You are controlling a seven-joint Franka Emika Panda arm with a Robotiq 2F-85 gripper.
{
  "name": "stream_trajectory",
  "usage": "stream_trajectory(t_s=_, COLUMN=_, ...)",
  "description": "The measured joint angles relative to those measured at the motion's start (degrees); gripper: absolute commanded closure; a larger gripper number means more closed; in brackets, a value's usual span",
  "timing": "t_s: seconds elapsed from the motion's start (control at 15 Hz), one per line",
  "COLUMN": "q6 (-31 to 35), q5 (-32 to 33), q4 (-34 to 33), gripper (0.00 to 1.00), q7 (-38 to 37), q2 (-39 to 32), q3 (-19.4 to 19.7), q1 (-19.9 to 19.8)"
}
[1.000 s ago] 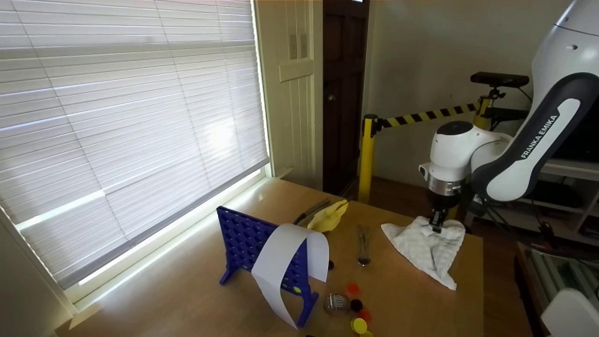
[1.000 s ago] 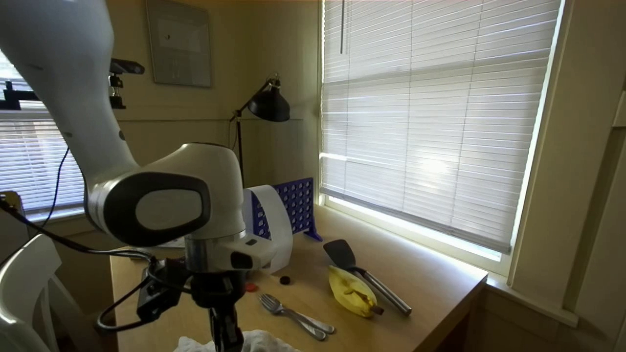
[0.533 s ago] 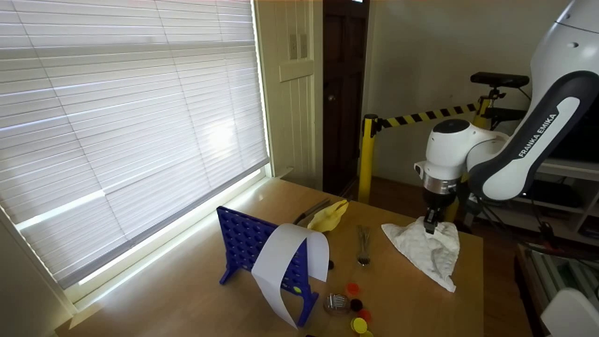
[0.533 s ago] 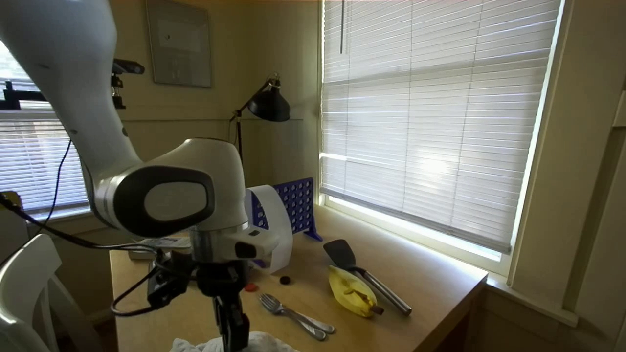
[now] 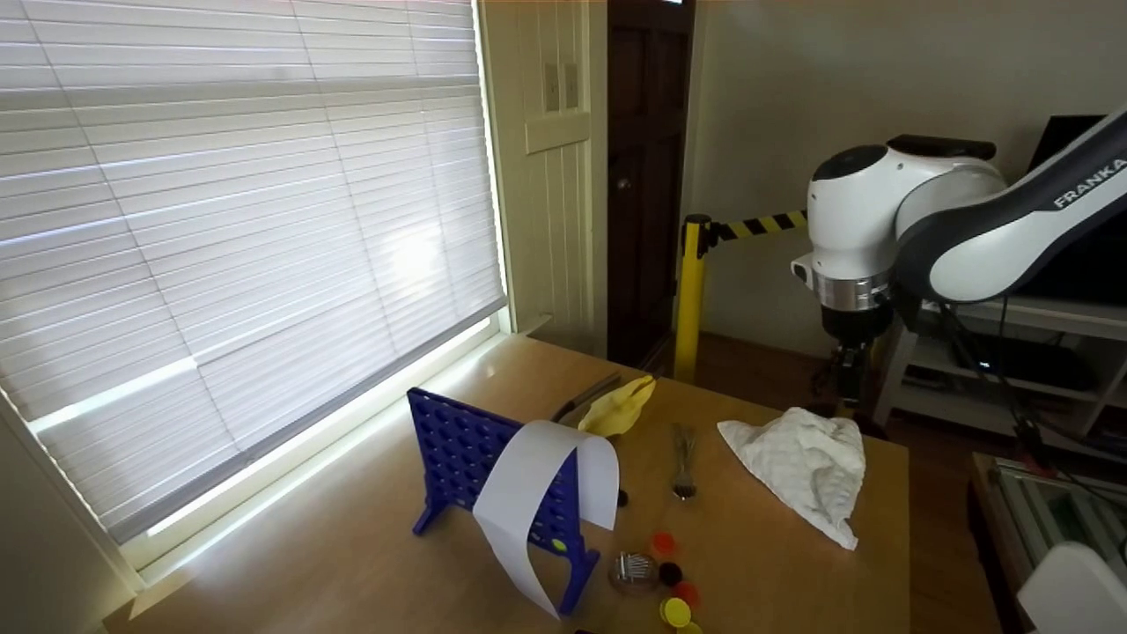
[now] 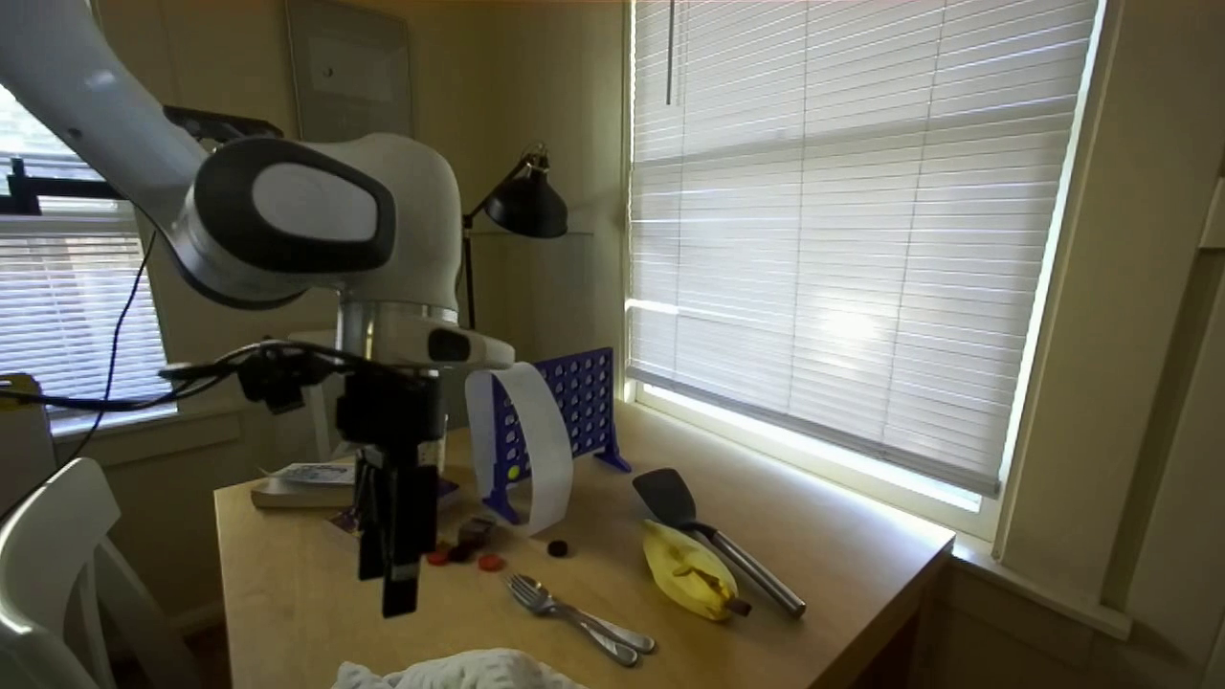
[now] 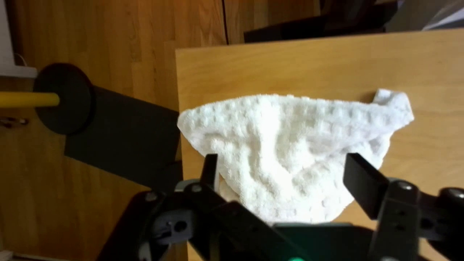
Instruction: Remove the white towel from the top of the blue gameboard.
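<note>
The white towel (image 5: 806,467) lies crumpled on the table near its corner, well apart from the blue gameboard (image 5: 458,445). In an exterior view only the upper edge of the towel (image 6: 469,670) shows. The blue gameboard stands upright on its legs, with a white curved band draped over its top. My gripper (image 6: 385,591) hangs in the air above the towel, fingers pointing down. From the wrist view, the gripper (image 7: 281,163) is open with its fingers (image 7: 362,185) wide apart; the towel (image 7: 282,145) lies below, not held.
The white curved band (image 5: 519,493) hangs over the board. A yellow item (image 6: 684,569) and a spatula (image 6: 713,536) lie near the window side. Fork and spoon (image 5: 683,462) sit between board and towel. Small discs (image 5: 675,611) and a book (image 6: 304,488) are also on the table.
My gripper was down at the towel, shifted slightly, then let go and rose well above it. The towel's folds slumped a little and it stayed on the table.
</note>
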State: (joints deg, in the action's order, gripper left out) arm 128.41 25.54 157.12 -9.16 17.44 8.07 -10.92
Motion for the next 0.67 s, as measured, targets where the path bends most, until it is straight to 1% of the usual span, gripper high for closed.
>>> stream_trajectory(t_s=0.2, q6=-12.81, q5=-1.34, q4=-1.34, gripper=0.0, q7=1.37, q2=8.5, q3=-3.49, q1=1.07)
stream_trajectory(t_s=0.33, q6=-18.33, q5=-3.08, q4=-2.48, gripper=0.0, q7=2.84, q2=14.95, q3=-5.38, q1=2.9)
stream_trajectory(t_s=0.47, q6=-21.31, q5=-4.11, q4=-3.04, gripper=0.0, q7=3.59, q2=20.04, q3=-6.42, q1=4.43)
stream_trajectory(t_s=0.67, q6=-21.66, q5=-4.14, q4=-2.73, gripper=0.0, q7=4.02, q2=21.72, q3=-6.44, q1=4.61)
